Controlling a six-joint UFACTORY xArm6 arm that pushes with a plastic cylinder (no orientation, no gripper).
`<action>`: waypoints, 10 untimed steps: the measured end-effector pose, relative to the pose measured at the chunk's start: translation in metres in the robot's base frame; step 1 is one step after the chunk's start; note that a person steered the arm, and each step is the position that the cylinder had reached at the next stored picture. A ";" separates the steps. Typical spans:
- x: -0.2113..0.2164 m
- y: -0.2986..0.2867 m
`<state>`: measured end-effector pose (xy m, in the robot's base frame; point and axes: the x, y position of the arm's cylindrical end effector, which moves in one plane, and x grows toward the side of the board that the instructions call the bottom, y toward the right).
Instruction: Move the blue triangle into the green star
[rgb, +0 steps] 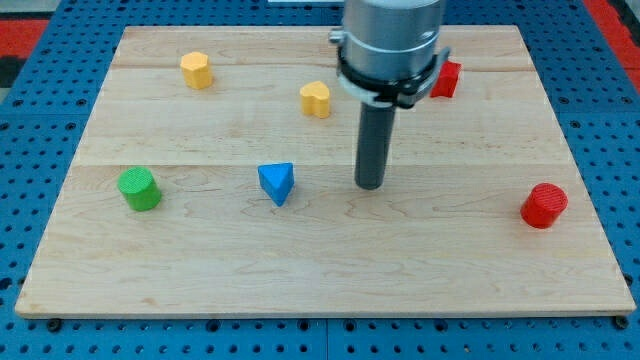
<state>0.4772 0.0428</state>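
While standing on the wooden table (320, 270) just right of the blue triangle (277, 183), my tip (370, 185) touches no block, with a bare gap between. No jaws here, only a straight dark rod, so nothing spread or pinched. Blue triangle left of centre, near the view's middle height. Green cylinder (139, 189) well apart toward the view's left; no green star to be made out. Yellow hexagon-like block (197, 70) at upper left, yellow heart (315, 99) above the triangle, red block (446, 78) partly hidden behind the arm, red cylinder (544, 205) far right.
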 end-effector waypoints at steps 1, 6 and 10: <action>0.029 -0.020; -0.069 -0.139; -0.139 -0.116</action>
<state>0.3377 -0.0733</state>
